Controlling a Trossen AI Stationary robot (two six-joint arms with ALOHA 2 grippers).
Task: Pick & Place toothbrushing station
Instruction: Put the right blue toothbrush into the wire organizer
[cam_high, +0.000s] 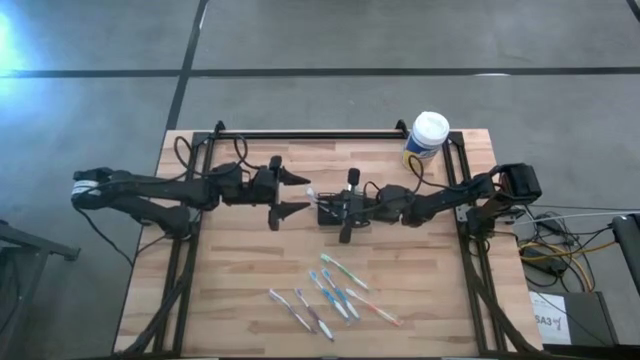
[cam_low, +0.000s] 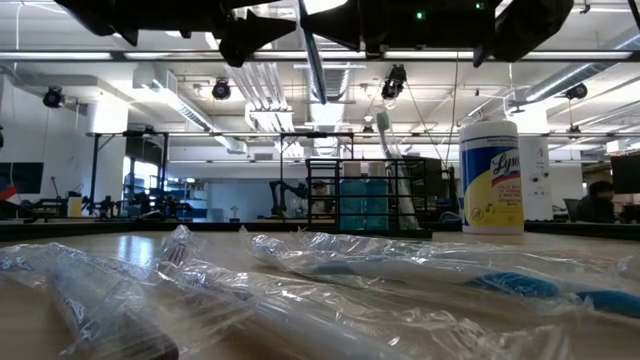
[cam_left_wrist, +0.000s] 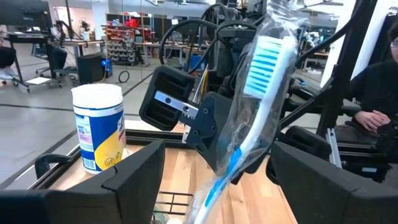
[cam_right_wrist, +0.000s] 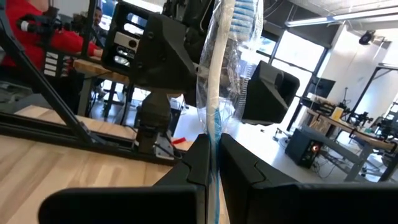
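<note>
A toothbrush (cam_left_wrist: 264, 68) with blue bristles, in a clear wrapper, stands head up between my two grippers. My right gripper (cam_right_wrist: 214, 149) is shut on it, over the black wire toothbrushing station (cam_high: 329, 214) at the table's middle. My left gripper (cam_left_wrist: 217, 155) faces it from the table's left and is open, a finger on either side of the brush without touching it. In the high view the left gripper (cam_high: 303, 193) and the right gripper (cam_high: 324, 203) stand close together. The brush's lower end is hidden. My right gripper pinches the toothbrush's handle (cam_right_wrist: 213, 134) through its wrapper between the two fingers. The fingers come level from the table's right and lie across the handle. The brush stands nearly upright, head above the fingers, its top leaning a little.
A yellow wipes canister (cam_high: 426, 138) with a white lid stands at the far right corner. Several wrapped toothbrushes (cam_high: 332, 295) lie loose on the near half of the table; they fill the low view's foreground (cam_low: 300, 290). A black frame (cam_high: 310, 134) runs along the far edge.
</note>
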